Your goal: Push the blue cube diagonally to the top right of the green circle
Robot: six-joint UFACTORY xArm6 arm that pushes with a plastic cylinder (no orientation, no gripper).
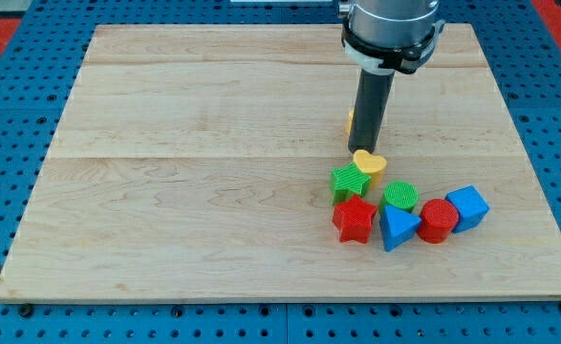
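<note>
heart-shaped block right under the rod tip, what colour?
Yellow. The heart block sits just below my tip, clearest in the camera view.

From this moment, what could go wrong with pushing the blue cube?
1. My tip sits at the yellow heart, far from the blue cube; moving straight across could scatter the cluster.
2. The blue cube touches the red cylinder, which may drag along.
3. The green circle could get nudged, shifting the target.

cube point(467, 206) far right of row | circle point(401, 196) left, cylinder point(439, 220) between | tip point(359, 150) above cluster
</note>
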